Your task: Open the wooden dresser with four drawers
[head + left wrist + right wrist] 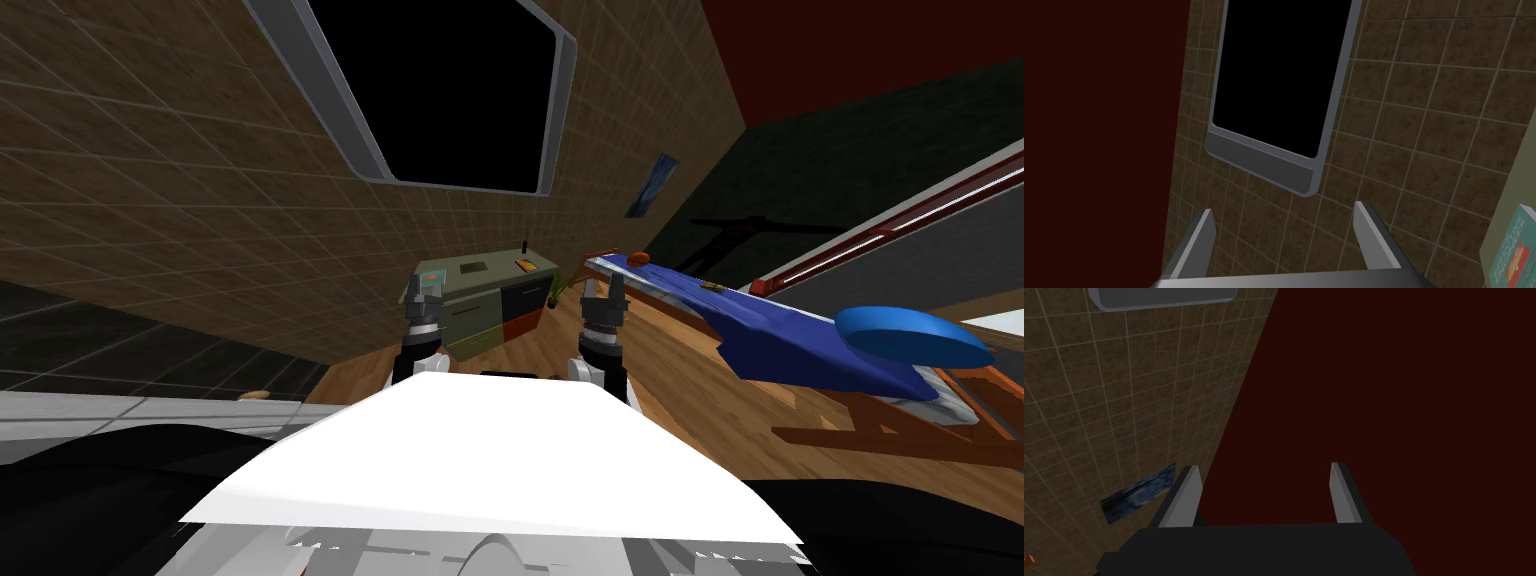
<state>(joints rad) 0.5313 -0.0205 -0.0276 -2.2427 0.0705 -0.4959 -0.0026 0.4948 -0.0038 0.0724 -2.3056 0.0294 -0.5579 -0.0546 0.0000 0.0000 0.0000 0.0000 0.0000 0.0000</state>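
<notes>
Left gripper: up in front of us on the left, its light grey blades spread wide, nothing between them.
Teal paperback book: lying on the dresser's top, off to one side of the left gripper.
Dresser: low cabinet with an olive-green top and drawer fronts in olive, dark grey and red-brown. It stands against the brown tiled wall well ahead of us, between our two grippers. Every drawer looks shut, and the handles are too small to make out.
Right gripper: raised on the right, fingers just as wide, empty too.
Blue-covered bed with a reddish frame: stretching away on the right, its far end near the dresser.
Step in hand: the approach, we judge, as nothing is touched yet.
Doing it well: we should roll in square to the drawer fronts, steering clear of the bed. One arm then drops level with a handle, blades wide until they straddle it. Then we close and pull straight back along the drawer's travel.
</notes>
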